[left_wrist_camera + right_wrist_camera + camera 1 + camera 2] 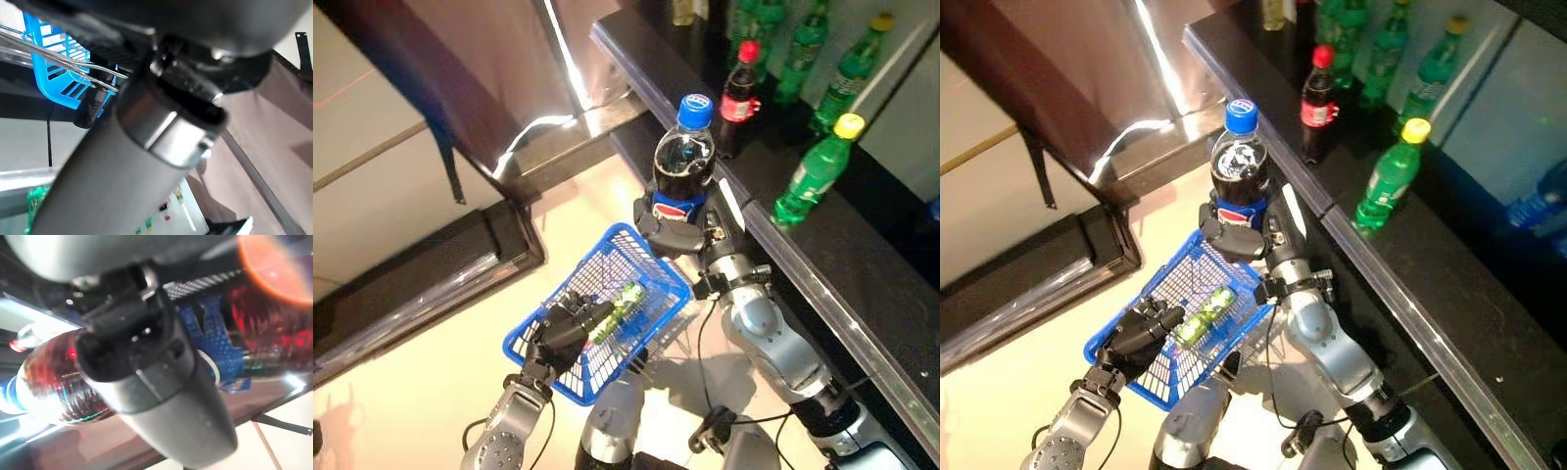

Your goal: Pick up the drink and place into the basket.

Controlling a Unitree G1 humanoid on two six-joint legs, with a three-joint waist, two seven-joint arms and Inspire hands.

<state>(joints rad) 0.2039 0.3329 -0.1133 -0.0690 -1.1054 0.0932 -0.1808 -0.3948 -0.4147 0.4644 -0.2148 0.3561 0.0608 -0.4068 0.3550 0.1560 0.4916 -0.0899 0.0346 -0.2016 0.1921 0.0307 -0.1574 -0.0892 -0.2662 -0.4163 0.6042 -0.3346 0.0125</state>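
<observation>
Above the blue wire basket (pixel 651 269), the right hand (pixel 671 223) is clamping the blue-capped dark cola bottle (pixel 683 157); it should be lowering upright before releasing. Left hand (pixel 1141 331) is gripping the basket's handle, a green bottle (pixel 1203 315) lying inside. Wrist views are adding little.

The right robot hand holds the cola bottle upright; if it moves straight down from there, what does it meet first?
Most likely the blue basket: the right robot hand with the cola bottle sits at its far rim. A green bottle lies inside. Depth is unclear.
</observation>
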